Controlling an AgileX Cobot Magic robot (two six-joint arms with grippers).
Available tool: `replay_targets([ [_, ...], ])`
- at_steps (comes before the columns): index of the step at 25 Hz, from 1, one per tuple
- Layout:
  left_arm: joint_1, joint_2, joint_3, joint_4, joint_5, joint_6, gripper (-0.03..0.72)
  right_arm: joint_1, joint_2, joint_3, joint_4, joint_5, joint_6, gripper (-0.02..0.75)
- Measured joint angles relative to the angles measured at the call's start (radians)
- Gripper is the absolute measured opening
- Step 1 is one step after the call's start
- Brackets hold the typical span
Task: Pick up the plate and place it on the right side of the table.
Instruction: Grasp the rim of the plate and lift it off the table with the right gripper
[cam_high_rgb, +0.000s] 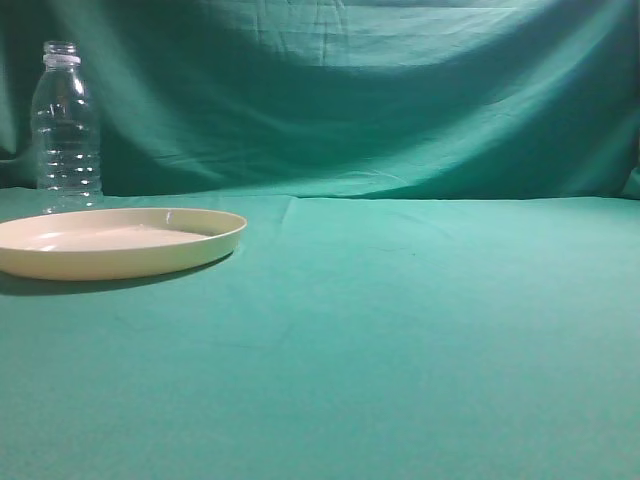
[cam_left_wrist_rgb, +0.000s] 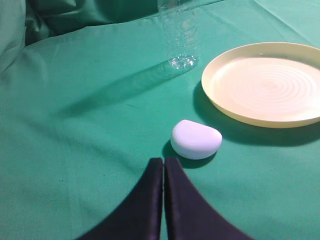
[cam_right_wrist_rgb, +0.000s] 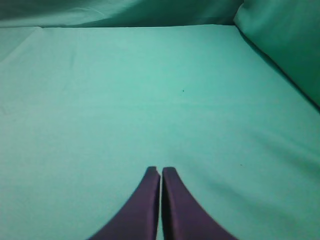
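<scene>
- Exterior view: we see the plate (cam_high_rgb: 110, 243) at the left edge of the frame, lying flat on the table (cam_high_rgb: 400, 330), its pale cream rim cut off by the frame's left border.
- Just behind it, in the upper left, stands a clear bottle (cam_high_rgb: 66, 125), upright with no cap on (we cannot tell whether it touches the plate). A draped green backdrop (cam_high_rgb: 380, 90) fills the top of the frame. Neither arm shows here.
- Left wrist view: we find the left gripper (cam_left_wrist_rgb: 163, 167) at bottom centre, its two dark fingers pressed together with only a hairline seam between them, holding nothing.
- Just above the fingertips lies a small white rounded object (cam_left_wrist_rgb: 196, 139), apart from the gripper. The plate (cam_left_wrist_rgb: 265, 82) sits at the right, near that object but not touching it, and the bottle's base (cam_left_wrist_rgb: 181, 45) is at the top centre.
- Right wrist view: we see the right gripper (cam_right_wrist_rgb: 161, 176) at bottom centre, fingers likewise closed together and empty, over bare teal cloth (cam_right_wrist_rgb: 125, 100) (a few faint creases only).
</scene>
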Motion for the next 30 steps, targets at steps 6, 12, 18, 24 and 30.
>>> replay_targets([
  [6, 0.0, 0.0, 0.0, 0.0, 0.0, 0.0, 0.0, 0.0, 0.0, 0.0, 0.0, 0.0, 0.0, 0.0],
  [12, 0.0, 0.0, 0.0, 0.0, 0.0, 0.0, 0.0, 0.0, 0.0, 0.0, 0.0, 0.0, 0.0, 0.0],
  [18, 0.0, 0.0, 0.0, 0.0, 0.0, 0.0, 0.0, 0.0, 0.0, 0.0, -0.005, -0.006, 0.0, 0.0],
  [24, 0.0, 0.0, 0.0, 0.0, 0.0, 0.0, 0.0, 0.0, 0.0, 0.006, -0.011, -0.251, 0.0, 0.0],
  [30, 0.0, 0.0, 0.0, 0.0, 0.0, 0.0, 0.0, 0.0, 0.0, 0.006, -0.012, -0.647, 0.024, 0.0],
])
